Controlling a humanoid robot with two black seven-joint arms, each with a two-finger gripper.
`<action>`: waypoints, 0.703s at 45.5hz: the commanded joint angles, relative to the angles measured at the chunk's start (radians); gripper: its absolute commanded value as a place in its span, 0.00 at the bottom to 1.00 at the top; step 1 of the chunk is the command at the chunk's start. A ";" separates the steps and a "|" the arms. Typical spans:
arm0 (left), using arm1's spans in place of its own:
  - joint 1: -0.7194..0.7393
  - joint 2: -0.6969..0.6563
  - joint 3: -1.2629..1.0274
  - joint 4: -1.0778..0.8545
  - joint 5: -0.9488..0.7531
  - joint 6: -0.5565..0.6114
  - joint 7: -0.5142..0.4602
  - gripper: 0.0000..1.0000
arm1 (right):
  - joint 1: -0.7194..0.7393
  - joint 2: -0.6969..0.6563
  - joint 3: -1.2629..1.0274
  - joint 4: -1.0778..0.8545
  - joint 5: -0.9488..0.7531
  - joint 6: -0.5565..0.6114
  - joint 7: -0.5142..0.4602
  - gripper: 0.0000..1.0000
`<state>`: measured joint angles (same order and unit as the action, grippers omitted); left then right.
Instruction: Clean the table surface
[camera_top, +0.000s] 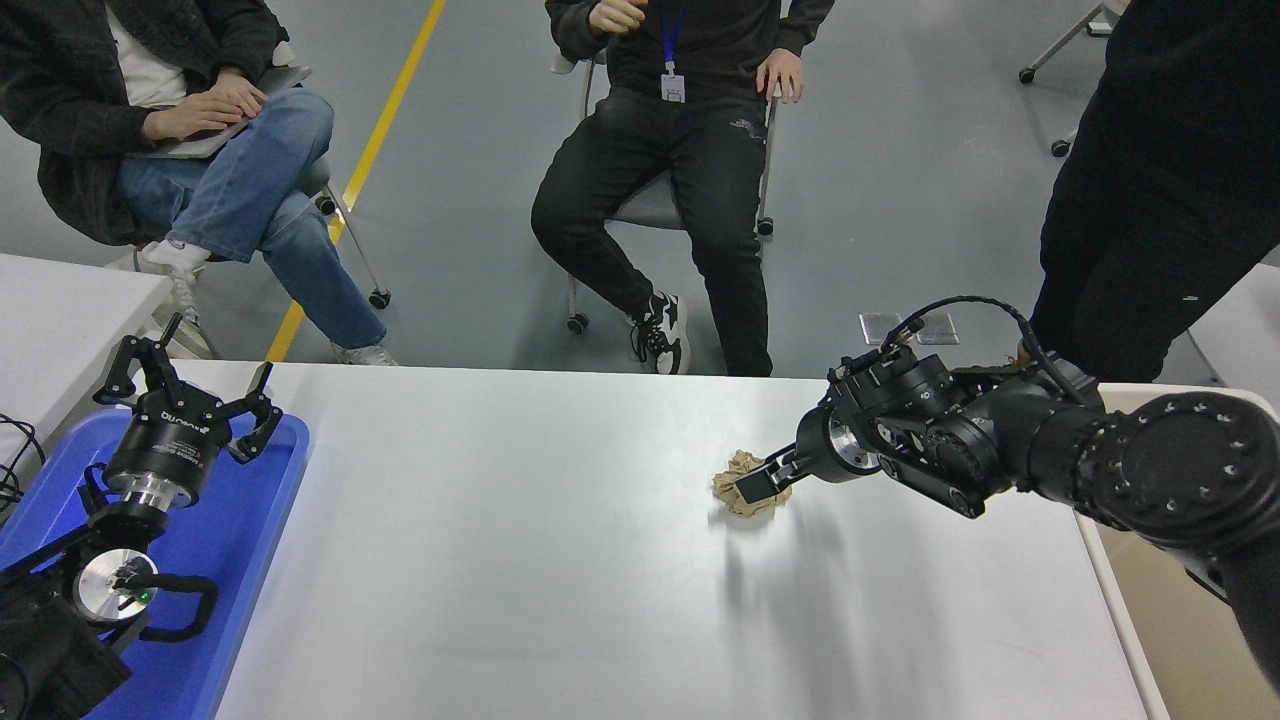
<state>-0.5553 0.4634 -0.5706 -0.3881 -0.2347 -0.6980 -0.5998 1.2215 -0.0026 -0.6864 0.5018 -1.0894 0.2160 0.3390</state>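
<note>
The blue tray (240, 560) sits at the near left edge of the table surface (520, 560), and the left gripper (185, 400) is parked over it with its fingers spread wide open, holding nothing. The table surface itself takes up most of the lower view, white and matte. Toward its right-middle lies a crumpled ball of tan paper (745, 470). The right gripper (757, 485) comes in from the table's right side, and its tip is right on the paper ball, touching or overlapping it; honestly can't tell if the fingers are closed on it or just resting against it. A beige bin (1130, 600) sits just off the table's right edge. Past the table's far edge, two people sit on chairs, and a third person in black stands at the far right.
</note>
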 joint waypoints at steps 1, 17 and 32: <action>0.000 0.000 0.000 0.000 0.000 0.000 0.000 1.00 | -0.039 0.003 0.057 -0.005 0.005 -0.046 0.000 0.99; 0.000 0.000 0.000 0.000 0.000 0.000 0.000 1.00 | -0.152 0.003 0.079 -0.089 0.008 -0.193 -0.003 0.99; 0.000 0.000 0.000 0.000 0.000 0.000 0.000 1.00 | -0.201 0.003 0.082 -0.158 0.013 -0.245 -0.002 0.99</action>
<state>-0.5553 0.4632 -0.5707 -0.3881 -0.2347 -0.6980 -0.5998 1.0563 -0.0001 -0.6092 0.3769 -1.0792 0.0063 0.3365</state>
